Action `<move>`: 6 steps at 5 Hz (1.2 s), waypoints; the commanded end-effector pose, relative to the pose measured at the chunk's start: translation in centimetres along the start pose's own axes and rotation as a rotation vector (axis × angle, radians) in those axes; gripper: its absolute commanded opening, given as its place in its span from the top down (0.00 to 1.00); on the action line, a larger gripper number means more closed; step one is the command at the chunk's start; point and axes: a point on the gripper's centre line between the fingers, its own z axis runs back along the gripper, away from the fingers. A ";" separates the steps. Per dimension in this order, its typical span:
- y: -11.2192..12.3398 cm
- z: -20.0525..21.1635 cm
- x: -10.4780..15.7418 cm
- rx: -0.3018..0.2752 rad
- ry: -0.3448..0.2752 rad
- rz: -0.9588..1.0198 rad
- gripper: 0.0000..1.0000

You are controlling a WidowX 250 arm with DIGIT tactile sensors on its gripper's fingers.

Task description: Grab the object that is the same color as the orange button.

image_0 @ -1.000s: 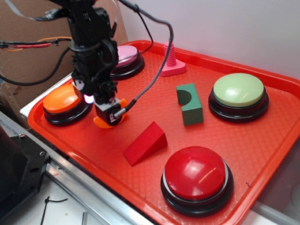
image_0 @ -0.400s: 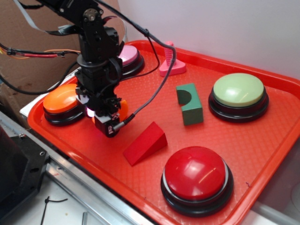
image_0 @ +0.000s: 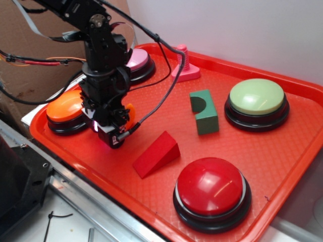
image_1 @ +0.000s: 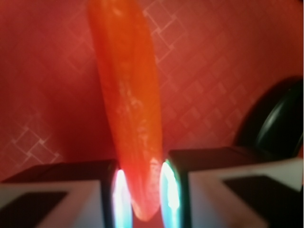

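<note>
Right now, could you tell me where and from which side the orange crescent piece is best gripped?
Grip the orange crescent piece across its thin flat faces near one end, coming down from above. The wrist view shows it is narrow and long, so it fits between the fingers only that way. The claw is already shut on it like this, beside the orange button.

Exterior view bright and even with dome glare; wrist view close, soft, blurred.
</note>
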 end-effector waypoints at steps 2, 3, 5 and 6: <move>1.4 12.6 -8.5 -0.232 -0.056 0.195 1.00; 2.0 17.3 -10.7 -0.257 -0.073 0.238 1.00; 3.9 24.9 -13.1 -0.203 -0.132 0.316 1.00; 3.9 24.6 -13.4 -0.181 -0.144 0.332 1.00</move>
